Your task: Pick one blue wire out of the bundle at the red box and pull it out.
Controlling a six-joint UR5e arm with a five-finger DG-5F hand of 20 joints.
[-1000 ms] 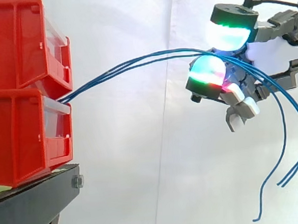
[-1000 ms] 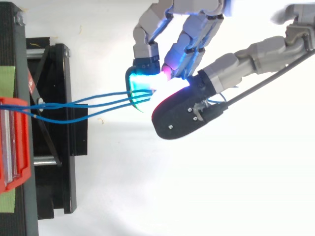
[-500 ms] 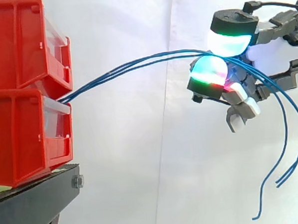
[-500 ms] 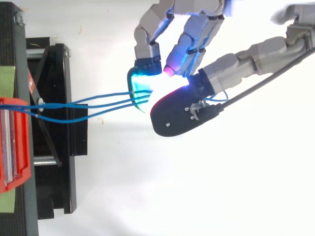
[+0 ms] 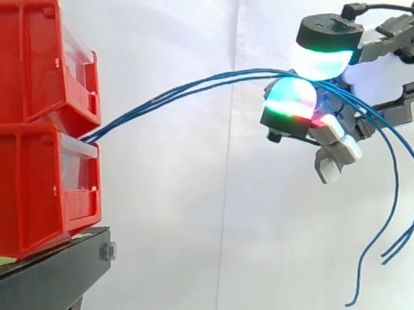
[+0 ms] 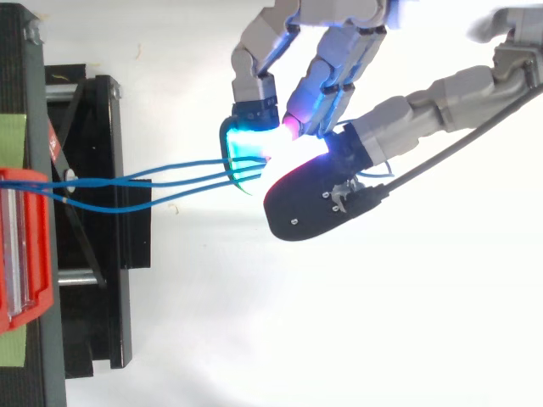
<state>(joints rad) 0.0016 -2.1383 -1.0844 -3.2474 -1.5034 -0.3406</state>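
Three blue wires (image 5: pixel 189 86) run as a bundle from the gap between the two stacked red boxes (image 5: pixel 28 185) up and rightwards to my hand (image 5: pixel 383 76). There they pass between a glowing upper pad (image 5: pixel 320 55) and a lower pad (image 5: pixel 291 98), which close together on the bundle. Beyond the hand the wires' loose ends (image 5: pixel 397 207) droop down at the right. From above, the blue wires (image 6: pixel 170 182) fan out from the red box (image 6: pixel 21 246) into the curled fingers of the hand (image 6: pixel 314 199). How many wires are actually pinched is unclear.
The red boxes sit on a black stand (image 5: pixel 47 281) at the left, with a white curtain behind. From above, the stand's frame (image 6: pixel 93 280) shows under the wires. Open space lies between the boxes and the hand.
The upper pad came down closer onto the wires and the lower pad, then shifted slightly right. The hanging wire ends swung a little to the left.
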